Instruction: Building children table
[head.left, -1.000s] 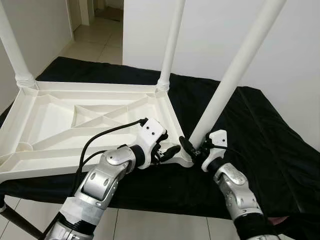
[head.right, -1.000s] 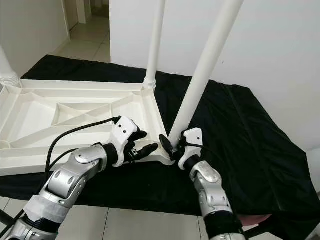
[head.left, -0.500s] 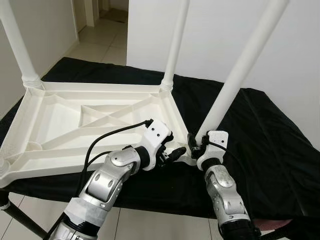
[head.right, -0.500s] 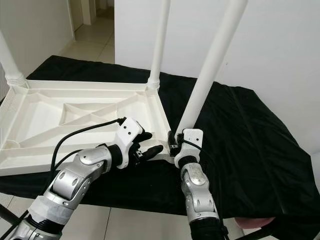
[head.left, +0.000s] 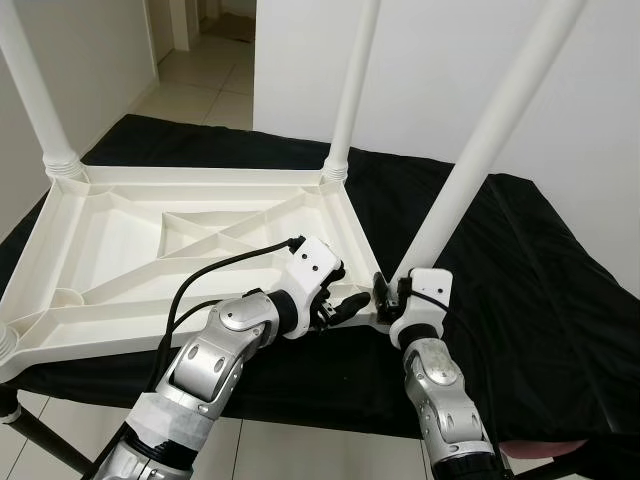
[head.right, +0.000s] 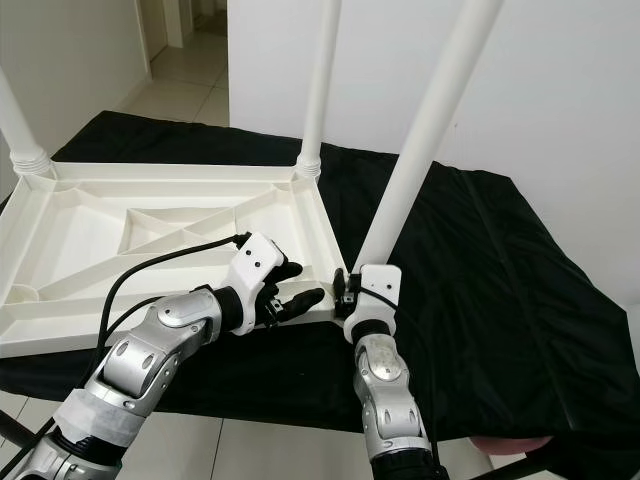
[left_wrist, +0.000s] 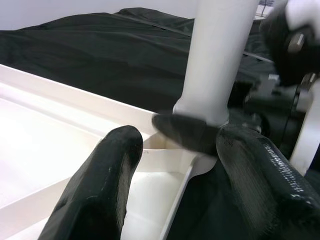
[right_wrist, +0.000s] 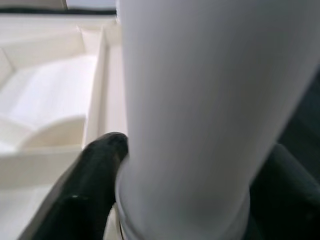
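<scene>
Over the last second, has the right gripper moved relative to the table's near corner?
Yes. The right gripper turned and shifted slightly at the leg's base, nearer the tabletop corner.

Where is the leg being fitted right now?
The leg leans at the tabletop's near right corner, its base gripped by the right gripper, with the left gripper beside.

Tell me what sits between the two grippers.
The near corner of the upturned tabletop, where the leaning leg meets it. The left gripper and right gripper flank it in the eye views.

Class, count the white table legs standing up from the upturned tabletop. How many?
3: one at the far left corner, one at the far right corner, and one at the near right corner, gripped by the right gripper. The near left corner is cut off.
</scene>
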